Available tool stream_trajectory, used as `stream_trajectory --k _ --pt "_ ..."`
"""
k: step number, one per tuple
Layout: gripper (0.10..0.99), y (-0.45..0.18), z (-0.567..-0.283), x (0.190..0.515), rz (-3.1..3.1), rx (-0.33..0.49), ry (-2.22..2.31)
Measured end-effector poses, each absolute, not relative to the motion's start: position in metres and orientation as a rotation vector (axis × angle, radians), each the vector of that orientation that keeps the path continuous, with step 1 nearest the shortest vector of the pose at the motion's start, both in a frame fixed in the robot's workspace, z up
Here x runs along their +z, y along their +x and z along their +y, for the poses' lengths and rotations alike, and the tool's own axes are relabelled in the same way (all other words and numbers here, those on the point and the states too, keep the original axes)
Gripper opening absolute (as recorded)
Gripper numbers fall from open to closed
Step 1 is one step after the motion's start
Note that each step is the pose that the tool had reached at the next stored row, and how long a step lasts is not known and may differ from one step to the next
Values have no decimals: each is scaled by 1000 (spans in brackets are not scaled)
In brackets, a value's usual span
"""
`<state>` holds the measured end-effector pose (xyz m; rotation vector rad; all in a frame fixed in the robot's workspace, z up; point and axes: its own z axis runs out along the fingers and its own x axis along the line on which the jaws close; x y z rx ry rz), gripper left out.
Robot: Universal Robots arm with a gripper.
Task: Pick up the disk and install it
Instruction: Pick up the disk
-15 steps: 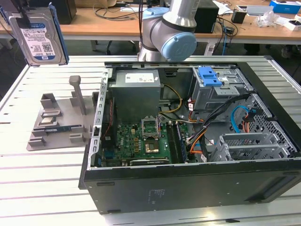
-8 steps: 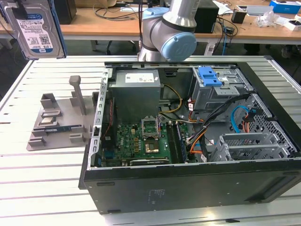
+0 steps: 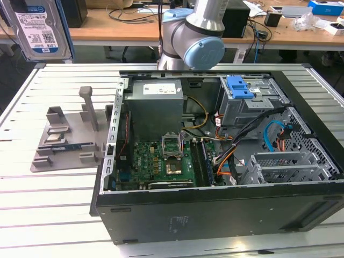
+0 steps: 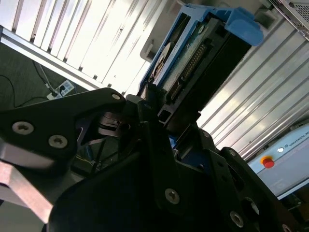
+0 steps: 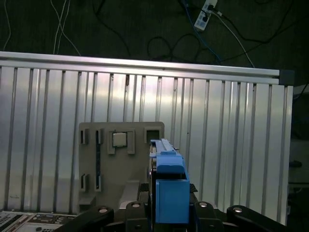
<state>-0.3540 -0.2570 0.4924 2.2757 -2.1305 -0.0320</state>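
Disk (image 4: pixel 193 58) sits in the gripper (image 4: pixel 169 113), and from my seat the hold looks firm. In the second wrist view the black fingers (image 4: pixel 148 104) are clenched on one end of the drive, with its connector edge and blue side rail pointing away from the gripper body. In the first wrist view I see the disk (image 5: pixel 169 186) edge-on, its blue rail rising between the gripper's (image 5: pixel 169 210) black linkages.

In the exterior view the disk (image 3: pixel 37 27) hangs high at the exterior view's left, label facing the camera. It is lifted clear of the slatted aluminium table (image 3: pixel 64 215) and well apart from the open computer case (image 3: pixel 215 209).

Beyond the held drive, the first wrist view shows the grey fixture tray (image 5: pixel 120 164) lying on the table (image 5: pixel 231 145), with a small square silver chip (image 5: pixel 119 139) seated in one of its pockets. The exterior view has the same tray (image 3: pixel 59 145) just beside the case, on the exterior view's left.

Inside the case I can make out the grey power supply (image 3: pixel 156 105), the green motherboard (image 3: pixel 156 161), and the grey drive cage (image 3: pixel 252 107) with a blue bracket (image 3: pixel 239 87) on top. The arm's grey-and-blue joint (image 3: pixel 201 48) stands behind the case.
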Motion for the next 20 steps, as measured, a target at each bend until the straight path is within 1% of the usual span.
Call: stream_trajectory --k 14,20 --pt "365 -353 -255 530 -2130 -32 2276" --pt "365 -353 -255 532 -2131 -32 2276"
